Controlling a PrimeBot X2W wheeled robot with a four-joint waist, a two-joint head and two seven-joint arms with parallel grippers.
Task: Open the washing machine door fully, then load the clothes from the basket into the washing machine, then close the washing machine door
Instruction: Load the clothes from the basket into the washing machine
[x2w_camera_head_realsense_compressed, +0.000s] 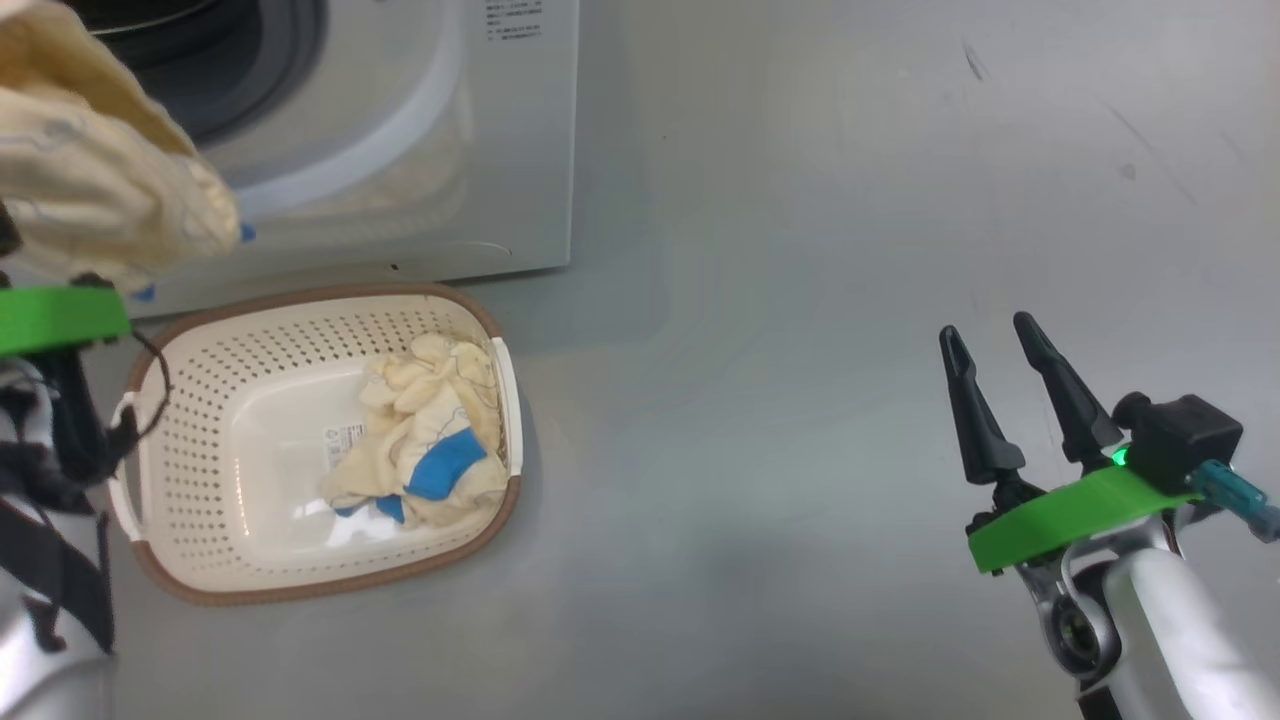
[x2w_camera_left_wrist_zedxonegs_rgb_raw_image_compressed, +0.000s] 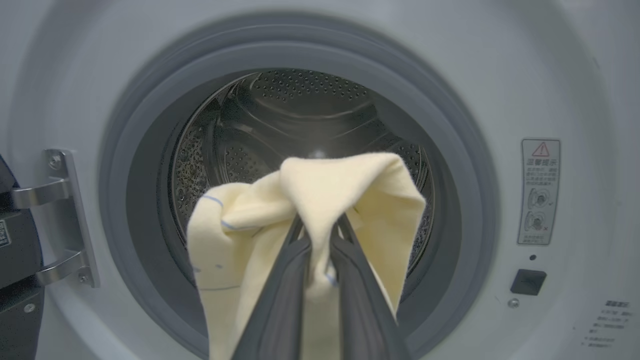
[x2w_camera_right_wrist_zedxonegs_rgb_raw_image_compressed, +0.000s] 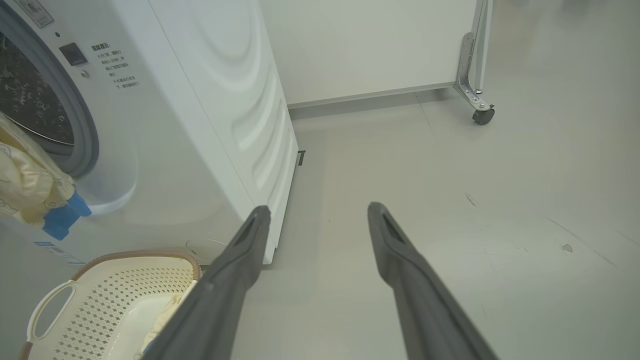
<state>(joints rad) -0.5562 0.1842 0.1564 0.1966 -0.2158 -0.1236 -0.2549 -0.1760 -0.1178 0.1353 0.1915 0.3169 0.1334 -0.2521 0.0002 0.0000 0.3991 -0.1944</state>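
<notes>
My left gripper (x2w_camera_left_wrist_zedxonegs_rgb_raw_image_compressed: 320, 222) is shut on a cream-yellow garment (x2w_camera_left_wrist_zedxonegs_rgb_raw_image_compressed: 350, 185), held just in front of the washing machine's (x2w_camera_head_realsense_compressed: 450, 150) open mouth. The steel drum (x2w_camera_left_wrist_zedxonegs_rgb_raw_image_compressed: 300, 115) and grey seal (x2w_camera_left_wrist_zedxonegs_rgb_raw_image_compressed: 450, 165) lie straight ahead. The washing machine door (x2w_camera_left_wrist_zedxonegs_rgb_raw_image_compressed: 17, 300) is swung aside on its hinge (x2w_camera_left_wrist_zedxonegs_rgb_raw_image_compressed: 55, 220) at the left. From the head view the held garment (x2w_camera_head_realsense_compressed: 100, 180) hangs at the upper left and covers the left fingers. More clothes (x2w_camera_head_realsense_compressed: 430, 440) with blue trim lie in the basket (x2w_camera_head_realsense_compressed: 200, 430) on the floor. My right gripper (x2w_camera_head_realsense_compressed: 985, 328) is open and empty, far right of the basket.
Bare grey floor stretches between the basket and the right arm. In the right wrist view a white panel on a caster wheel (x2w_camera_right_wrist_zedxonegs_rgb_raw_image_compressed: 482, 115) stands beyond the machine's side wall (x2w_camera_right_wrist_zedxonegs_rgb_raw_image_compressed: 240, 125). The basket (x2w_camera_right_wrist_zedxonegs_rgb_raw_image_compressed: 100, 295) sits close against the machine's front.
</notes>
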